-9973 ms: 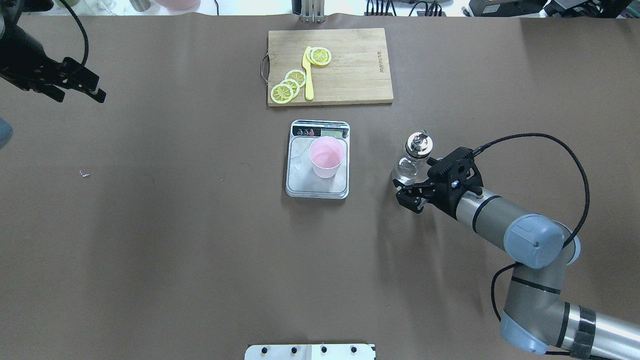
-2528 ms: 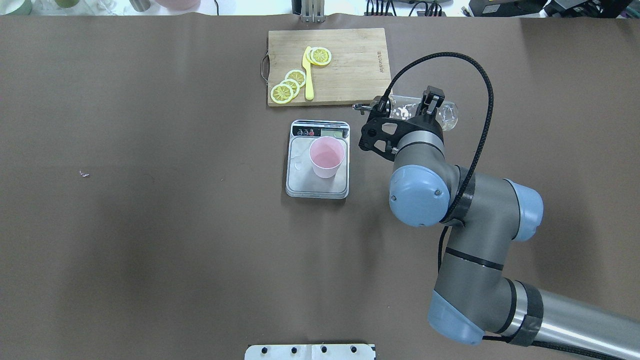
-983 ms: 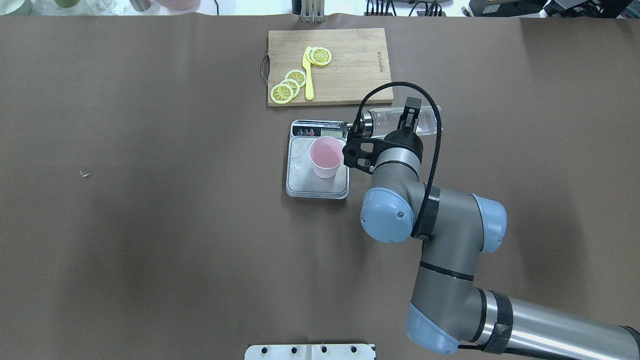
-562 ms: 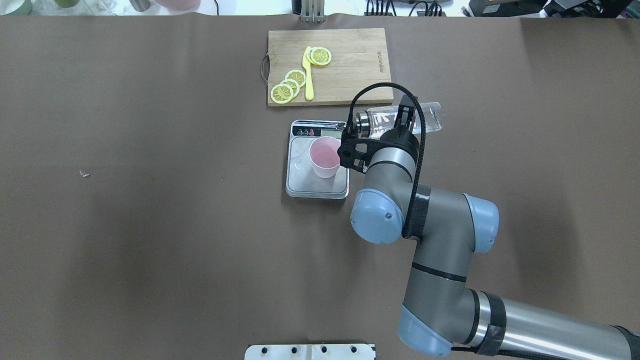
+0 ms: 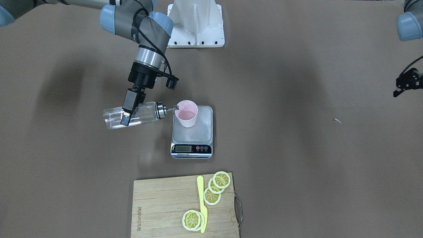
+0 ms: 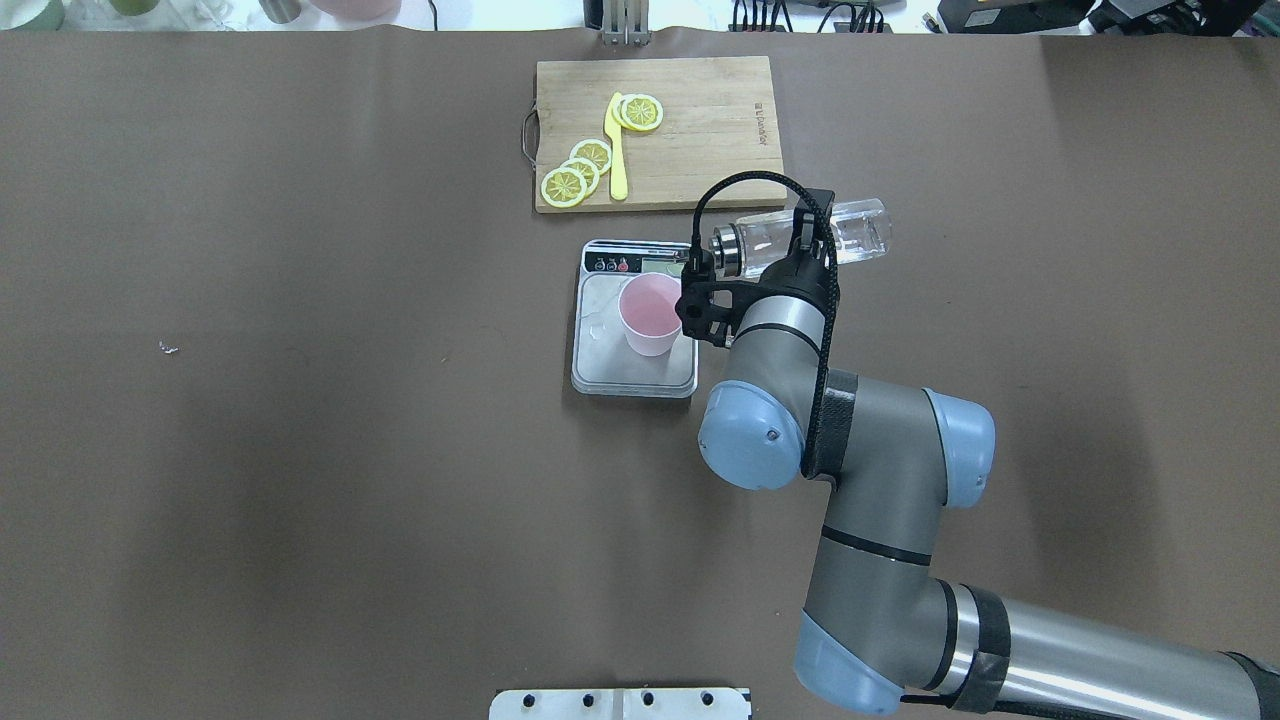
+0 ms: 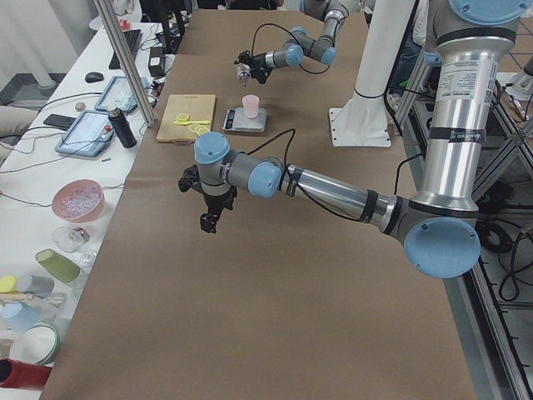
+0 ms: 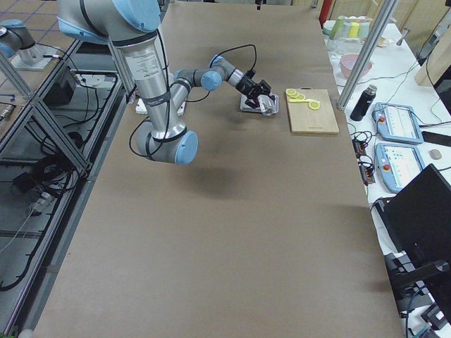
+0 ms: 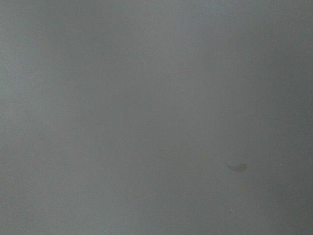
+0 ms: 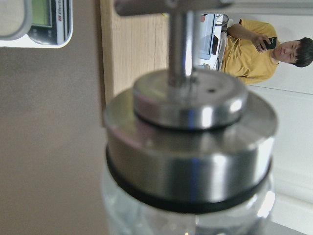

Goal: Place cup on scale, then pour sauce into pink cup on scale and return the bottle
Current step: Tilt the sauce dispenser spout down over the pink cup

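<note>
The pale pink cup (image 6: 652, 312) stands upright on the silver scale (image 6: 634, 375). My right gripper (image 6: 806, 238) is shut on the clear glass bottle (image 6: 850, 226) and holds it on its side in the air beside the scale. In the front-facing view the metal spout (image 5: 172, 107) reaches the rim of the cup (image 5: 186, 113). No stream of sauce shows. The right wrist view is filled by the bottle's silver collar (image 10: 190, 142). My left gripper (image 5: 401, 87) hangs far off at the table's side, empty; I cannot tell whether it is open.
A wooden cutting board (image 6: 700, 130) with lemon slices (image 6: 580, 170) and a yellow knife (image 6: 617, 150) lies just beyond the scale. The robot base (image 5: 196, 23) stands at the near edge. The left wrist view shows only blurred brown table.
Over ten seconds my right gripper took the bottle from the table right of the scale, lifted it and tipped it sideways. In the last second it hardly moved, keeping the spout at the cup's rim.
</note>
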`<move>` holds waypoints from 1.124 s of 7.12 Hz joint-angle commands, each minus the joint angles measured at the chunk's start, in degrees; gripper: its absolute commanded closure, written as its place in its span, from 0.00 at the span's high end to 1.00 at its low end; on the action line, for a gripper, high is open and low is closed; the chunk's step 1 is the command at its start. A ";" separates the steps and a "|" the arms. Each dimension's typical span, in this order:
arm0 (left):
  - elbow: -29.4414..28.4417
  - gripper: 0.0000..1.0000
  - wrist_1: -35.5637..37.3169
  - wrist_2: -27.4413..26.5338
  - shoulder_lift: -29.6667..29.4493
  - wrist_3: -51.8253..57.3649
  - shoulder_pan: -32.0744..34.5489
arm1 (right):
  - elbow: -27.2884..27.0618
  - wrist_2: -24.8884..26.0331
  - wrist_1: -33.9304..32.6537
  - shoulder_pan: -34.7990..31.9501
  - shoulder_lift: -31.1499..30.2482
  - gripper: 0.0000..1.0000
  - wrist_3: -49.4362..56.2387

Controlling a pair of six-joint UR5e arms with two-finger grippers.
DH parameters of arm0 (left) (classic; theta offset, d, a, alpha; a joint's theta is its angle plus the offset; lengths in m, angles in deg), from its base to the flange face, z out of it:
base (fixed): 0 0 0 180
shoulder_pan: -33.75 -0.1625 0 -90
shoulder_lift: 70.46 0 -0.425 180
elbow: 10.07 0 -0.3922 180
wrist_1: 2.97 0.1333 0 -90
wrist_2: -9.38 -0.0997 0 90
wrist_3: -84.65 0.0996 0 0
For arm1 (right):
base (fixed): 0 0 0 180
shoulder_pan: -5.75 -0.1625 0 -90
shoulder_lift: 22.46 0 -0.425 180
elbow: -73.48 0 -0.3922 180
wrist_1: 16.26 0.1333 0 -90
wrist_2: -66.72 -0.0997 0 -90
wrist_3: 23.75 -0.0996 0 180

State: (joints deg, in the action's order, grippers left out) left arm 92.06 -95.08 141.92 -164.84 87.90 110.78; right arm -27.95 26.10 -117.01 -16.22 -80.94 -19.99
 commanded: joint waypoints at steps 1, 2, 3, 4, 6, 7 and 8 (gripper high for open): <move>0.00 0.99 0.00 0.00 -0.01 0.00 0.05 | 0.00 0.19 -0.58 0.16 0.03 0.17 0.10; 0.08 0.99 0.00 0.09 -0.01 0.00 0.14 | 0.00 0.54 -0.76 0.43 0.03 0.17 0.10; 0.09 0.99 0.00 0.09 -0.01 0.00 0.14 | 0.00 1.33 -2.15 0.52 0.12 0.17 0.36; 0.09 0.99 0.00 0.09 -0.01 0.00 0.14 | -0.08 1.86 -2.78 0.69 0.21 0.17 0.36; 0.00 0.99 0.00 0.09 0.07 0.00 0.14 | 0.09 2.04 -2.96 1.04 0.03 0.17 0.36; 0.00 0.99 0.00 0.09 -0.01 0.00 0.14 | 0.79 2.91 -2.96 1.30 0.03 0.17 0.36; 0.00 0.99 0.00 0.09 0.07 0.00 0.14 | 1.06 3.09 -2.87 1.48 0.12 0.17 0.36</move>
State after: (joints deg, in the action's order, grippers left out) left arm 92.07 -95.08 142.01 -164.82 87.90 110.92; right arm -27.34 28.74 -119.93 -14.99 -80.87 -19.63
